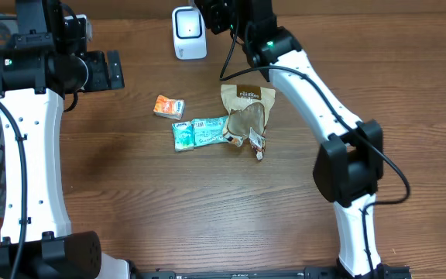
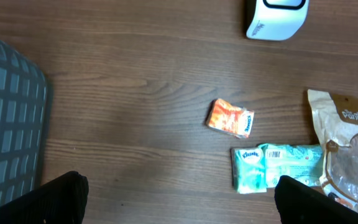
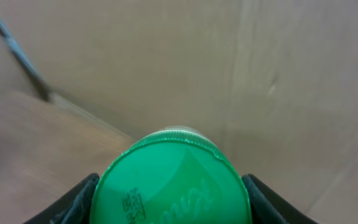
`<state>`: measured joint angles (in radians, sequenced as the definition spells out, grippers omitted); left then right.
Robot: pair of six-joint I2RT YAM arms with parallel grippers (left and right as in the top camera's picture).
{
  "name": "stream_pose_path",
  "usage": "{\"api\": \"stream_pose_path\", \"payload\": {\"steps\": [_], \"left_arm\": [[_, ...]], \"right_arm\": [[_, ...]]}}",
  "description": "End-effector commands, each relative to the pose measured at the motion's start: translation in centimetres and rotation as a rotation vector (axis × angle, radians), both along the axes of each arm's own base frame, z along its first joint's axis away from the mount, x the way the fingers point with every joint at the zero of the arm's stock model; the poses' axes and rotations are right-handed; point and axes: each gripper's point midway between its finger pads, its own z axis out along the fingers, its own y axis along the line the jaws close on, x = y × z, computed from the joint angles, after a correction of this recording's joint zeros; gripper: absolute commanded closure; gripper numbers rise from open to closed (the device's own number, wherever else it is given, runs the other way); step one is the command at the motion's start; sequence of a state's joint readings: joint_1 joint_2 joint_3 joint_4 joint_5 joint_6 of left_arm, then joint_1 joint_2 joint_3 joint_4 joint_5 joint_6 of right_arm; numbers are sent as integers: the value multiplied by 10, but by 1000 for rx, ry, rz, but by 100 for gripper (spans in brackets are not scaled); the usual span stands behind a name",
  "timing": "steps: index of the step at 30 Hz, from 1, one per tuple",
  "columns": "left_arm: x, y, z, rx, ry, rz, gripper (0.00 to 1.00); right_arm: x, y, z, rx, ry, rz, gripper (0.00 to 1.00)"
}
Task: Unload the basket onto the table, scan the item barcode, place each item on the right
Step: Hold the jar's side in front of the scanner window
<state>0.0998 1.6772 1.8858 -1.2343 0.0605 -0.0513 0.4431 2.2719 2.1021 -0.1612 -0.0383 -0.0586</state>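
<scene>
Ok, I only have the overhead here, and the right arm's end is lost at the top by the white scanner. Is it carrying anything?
Observer: Yes, the right wrist view shows the right pincer closed on a round green item.
Operator: Any code on it?
Observer: A small dark printed mark, low left on its green face; too blurred to read.
Operator: And the left pincer?
Observer: Left wrist view shows it wide open, nothing between its fingers.
</scene>
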Motion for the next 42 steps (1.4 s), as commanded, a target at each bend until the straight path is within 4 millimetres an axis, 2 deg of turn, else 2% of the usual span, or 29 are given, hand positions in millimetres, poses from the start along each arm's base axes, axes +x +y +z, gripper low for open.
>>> {"api": "stream_pose_path", "payload": {"steps": [1, 5, 9, 13, 16, 22, 26, 33, 42], "left_arm": [[0, -2, 13, 5, -37, -18, 1], [0, -2, 13, 5, -37, -18, 0], [0, -2, 13, 5, -37, -19, 1], [0, -2, 13, 5, -37, -18, 0], [0, -2, 13, 5, -37, -18, 1], [0, -2, 13, 5, -37, -18, 1], [0, -2, 13, 5, -37, -18, 0], [0, -2, 13, 5, -37, -18, 0], [0, -2, 13, 5, -37, -18, 1]], "right_arm": [[23, -6, -4, -270, -222, -10, 75], [37, 1, -30, -357, -307, 10, 72], [46, 6, -46, -397, -367, 15, 72], [43, 17, -50, -514, -447, 57, 73], [36, 34, -57, -671, -526, 122, 73], [38, 37, -73, -775, -563, 150, 73], [35, 43, -74, -805, -583, 166, 73], [30, 50, -78, -956, -638, 206, 73], [24, 61, -79, -1003, -674, 243, 73]]}}
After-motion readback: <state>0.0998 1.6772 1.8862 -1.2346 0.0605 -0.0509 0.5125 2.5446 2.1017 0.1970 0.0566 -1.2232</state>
